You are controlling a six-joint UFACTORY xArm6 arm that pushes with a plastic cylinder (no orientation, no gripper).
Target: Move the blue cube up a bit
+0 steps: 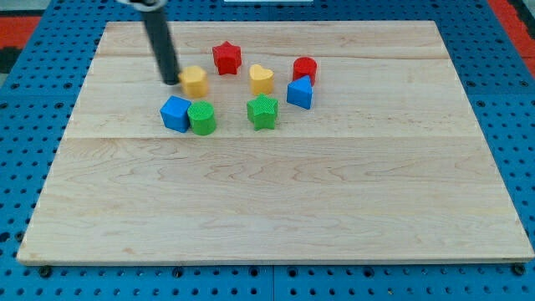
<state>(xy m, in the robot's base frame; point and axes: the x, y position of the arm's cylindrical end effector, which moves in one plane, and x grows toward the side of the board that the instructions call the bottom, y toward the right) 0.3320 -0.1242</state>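
Note:
The blue cube [175, 113] lies on the wooden board at the view's left of centre, touching a green cylinder [201, 118] on its right. My tip [170, 80] is just above the blue cube in the view, close to the left side of a yellow block [195, 80]. The rod slants up to the view's top edge.
A red star [226, 58], a yellow heart [261, 79], a red cylinder [304, 68], a blue triangular block [300, 93] and a green star [262, 111] lie to the right. The wooden board [276, 201] rests on a blue pegboard [25, 125].

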